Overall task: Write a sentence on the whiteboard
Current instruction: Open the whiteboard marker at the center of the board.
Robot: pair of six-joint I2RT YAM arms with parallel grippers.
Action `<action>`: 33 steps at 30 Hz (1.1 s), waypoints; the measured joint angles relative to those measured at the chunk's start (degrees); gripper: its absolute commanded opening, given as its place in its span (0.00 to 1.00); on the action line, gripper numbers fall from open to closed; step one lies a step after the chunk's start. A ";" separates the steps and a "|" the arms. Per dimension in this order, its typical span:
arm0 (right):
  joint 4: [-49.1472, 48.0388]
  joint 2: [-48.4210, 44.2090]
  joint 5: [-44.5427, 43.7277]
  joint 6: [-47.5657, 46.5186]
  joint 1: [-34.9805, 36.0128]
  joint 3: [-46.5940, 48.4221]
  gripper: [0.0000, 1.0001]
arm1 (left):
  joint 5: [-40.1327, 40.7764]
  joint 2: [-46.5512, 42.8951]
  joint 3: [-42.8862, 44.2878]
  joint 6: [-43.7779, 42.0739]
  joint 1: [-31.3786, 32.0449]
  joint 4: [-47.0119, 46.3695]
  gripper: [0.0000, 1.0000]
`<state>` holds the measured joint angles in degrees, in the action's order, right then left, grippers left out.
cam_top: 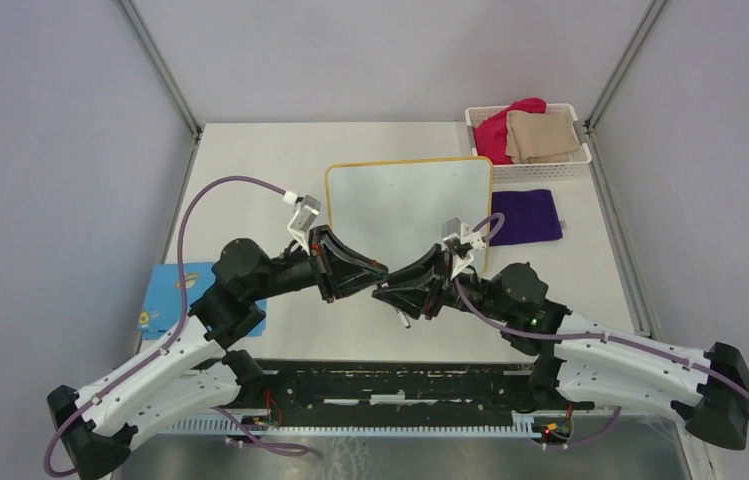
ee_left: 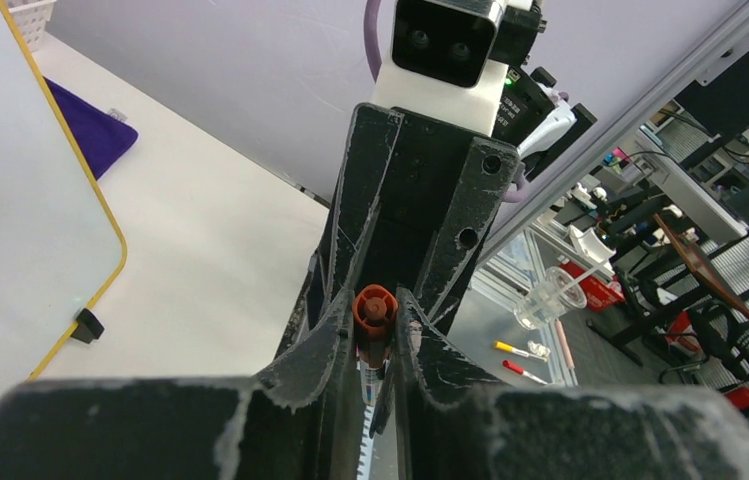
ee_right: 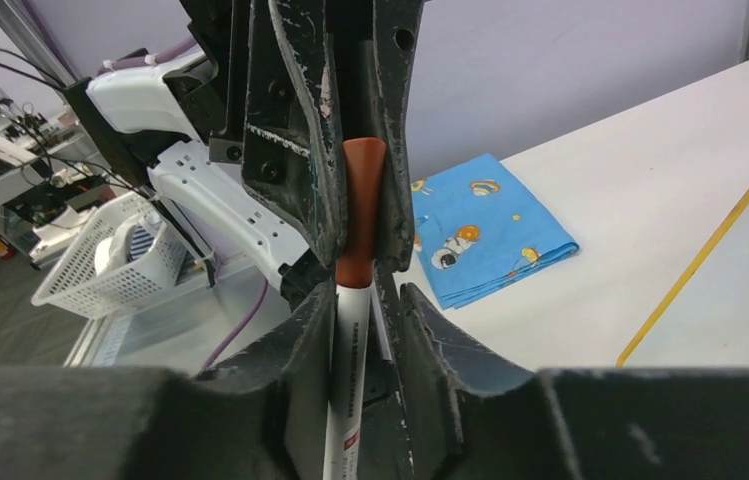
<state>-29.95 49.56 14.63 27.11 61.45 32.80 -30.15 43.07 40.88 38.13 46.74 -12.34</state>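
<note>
The whiteboard (cam_top: 400, 200) lies flat at the table's middle back, with a yellow-orange frame. No sentence shows on its white face. It also shows in the left wrist view (ee_left: 10, 200) and the right wrist view (ee_right: 740, 320). The two grippers meet tip to tip above the table in front of the board. My left gripper (cam_top: 366, 282) (ee_left: 375, 320) is shut on the red-brown cap (ee_left: 374, 308) of a marker. My right gripper (cam_top: 392, 290) (ee_right: 365, 300) is closing on the marker's white barrel (ee_right: 350, 370), whose cap end (ee_right: 360, 215) sits between the left fingers.
A white basket (cam_top: 575, 165) with red and tan cloths stands at the back right, with a purple cloth (cam_top: 525, 216) in front of it. A blue patterned cloth (cam_top: 165, 300) (ee_right: 480, 240) lies at the left edge. One black board foot (ee_left: 88, 325) shows.
</note>
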 measured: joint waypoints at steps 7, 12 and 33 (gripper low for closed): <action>-1.16 1.18 1.07 1.79 0.00 0.20 0.00 | 1.33 -1.27 0.00 -0.55 0.00 1.16 0.02; -1.22 1.07 1.25 1.95 0.07 -0.07 0.00 | 3.65 -2.69 0.00 -0.66 0.66 3.15 0.02; 14.69 -7.87 -14.86 -4.37 0.04 -2.32 0.00 | 33.90 -7.63 8.83 -5.57 0.26 23.71 0.02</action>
<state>-15.27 41.69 -0.23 22.74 61.49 30.48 3.75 35.44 49.71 32.56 47.00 11.38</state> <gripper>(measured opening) 0.132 0.218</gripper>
